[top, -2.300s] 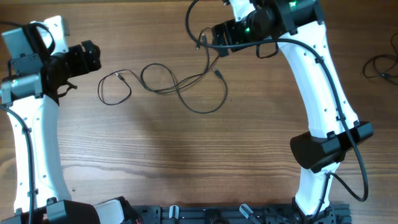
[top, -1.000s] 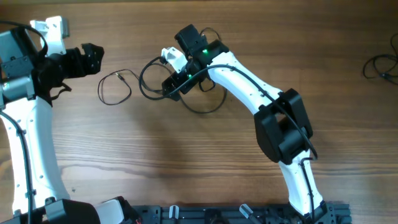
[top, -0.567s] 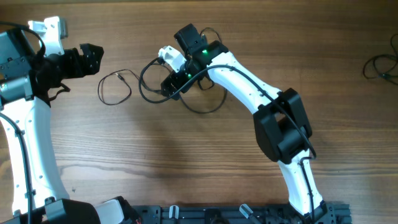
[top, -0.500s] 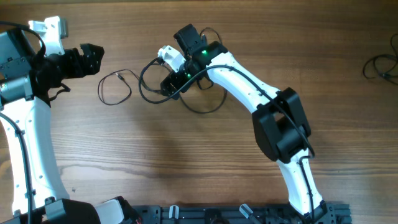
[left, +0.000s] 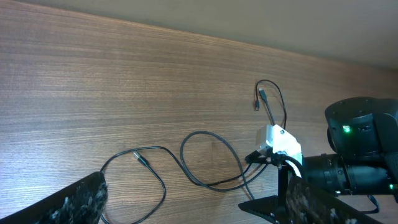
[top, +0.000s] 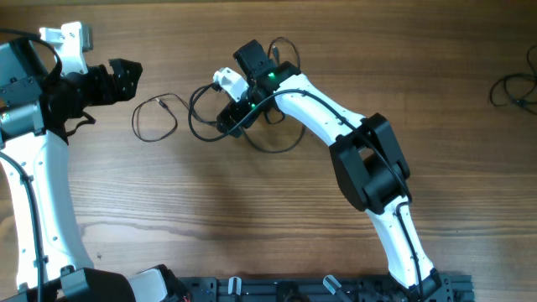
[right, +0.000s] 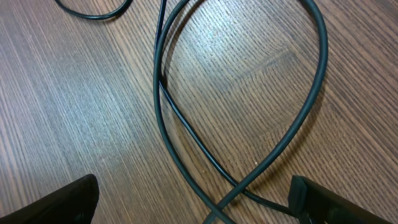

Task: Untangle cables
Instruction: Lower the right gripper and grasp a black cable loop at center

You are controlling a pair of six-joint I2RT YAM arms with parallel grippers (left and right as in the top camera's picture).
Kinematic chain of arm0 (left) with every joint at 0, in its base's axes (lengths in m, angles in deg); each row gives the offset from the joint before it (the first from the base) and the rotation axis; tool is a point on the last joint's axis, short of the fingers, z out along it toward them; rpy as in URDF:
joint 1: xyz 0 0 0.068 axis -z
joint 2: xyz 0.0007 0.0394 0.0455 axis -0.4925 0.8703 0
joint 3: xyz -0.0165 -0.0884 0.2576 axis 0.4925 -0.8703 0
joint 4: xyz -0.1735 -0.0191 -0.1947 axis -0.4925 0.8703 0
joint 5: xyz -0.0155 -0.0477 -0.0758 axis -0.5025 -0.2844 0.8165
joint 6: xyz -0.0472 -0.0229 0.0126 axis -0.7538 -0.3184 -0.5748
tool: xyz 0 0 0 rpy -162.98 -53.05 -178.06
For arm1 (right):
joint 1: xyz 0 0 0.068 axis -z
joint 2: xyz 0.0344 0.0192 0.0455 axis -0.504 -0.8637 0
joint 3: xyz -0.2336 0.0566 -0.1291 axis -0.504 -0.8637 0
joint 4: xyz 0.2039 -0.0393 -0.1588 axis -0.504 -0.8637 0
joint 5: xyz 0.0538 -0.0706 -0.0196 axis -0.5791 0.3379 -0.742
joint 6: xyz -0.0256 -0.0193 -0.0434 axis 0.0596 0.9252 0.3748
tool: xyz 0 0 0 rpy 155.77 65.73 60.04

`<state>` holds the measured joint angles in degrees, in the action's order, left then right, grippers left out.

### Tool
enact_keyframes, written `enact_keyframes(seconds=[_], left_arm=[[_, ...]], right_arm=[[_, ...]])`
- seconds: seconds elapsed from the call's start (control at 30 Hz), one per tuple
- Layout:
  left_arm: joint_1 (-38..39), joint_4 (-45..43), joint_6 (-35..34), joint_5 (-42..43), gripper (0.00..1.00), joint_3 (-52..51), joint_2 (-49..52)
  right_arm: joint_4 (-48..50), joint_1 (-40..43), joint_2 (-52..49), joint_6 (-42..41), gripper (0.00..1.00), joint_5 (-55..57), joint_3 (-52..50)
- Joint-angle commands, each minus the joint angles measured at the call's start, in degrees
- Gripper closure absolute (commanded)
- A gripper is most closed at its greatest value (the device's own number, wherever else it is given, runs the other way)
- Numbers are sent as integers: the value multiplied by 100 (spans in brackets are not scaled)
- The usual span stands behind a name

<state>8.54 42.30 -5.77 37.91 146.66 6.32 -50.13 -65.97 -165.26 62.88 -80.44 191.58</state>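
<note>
Loosely, thin black cables (right: pixel 323 43) loop and cross.

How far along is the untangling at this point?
Done: nothing that shows. The cables lie in overlapping loops, and two strands cross in the right wrist view. In hand: the right claw hangs open over that crossing and grips nothing. The left claw is open, off to the side and apart from the loops. Left: grasp a strand and pull the loops apart.
</note>
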Motion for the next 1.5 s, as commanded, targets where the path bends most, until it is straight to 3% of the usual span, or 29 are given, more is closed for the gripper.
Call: enact_keyframes(seconds=[0.0, 0.7, 0.73, 0.8, 0.83, 1.07, 1.2, 1.47], left_arm=[[-15, 33, 92, 120, 6, 103, -24], [-15, 37, 94, 286, 6, 103, -24], [-15, 35, 94, 284, 5, 103, -24], [-15, 37, 94, 286, 5, 103, -24], [-15, 37, 94, 286, 5, 103, -24], [-15, 35, 94, 330, 5, 103, -24], [-15, 37, 92, 352, 5, 103, -24], [-15, 37, 92, 413, 5, 103, -24]], right_arm=[[4, -2, -153, 111, 0, -133, -37], [-122, -2, -332, -79, 2, -122, -37], [-164, -2, -332, -76, 8, -81, -37], [-221, -2, -332, -79, 31, -42, -37], [-251, -2, -332, -74, 38, -42, -37], [-540, -2, -332, -57, 64, 219, -37], [-560, 0, -332, -59, 94, 223, -37], [-544, 37, -310, -522, 96, 686, 7]])
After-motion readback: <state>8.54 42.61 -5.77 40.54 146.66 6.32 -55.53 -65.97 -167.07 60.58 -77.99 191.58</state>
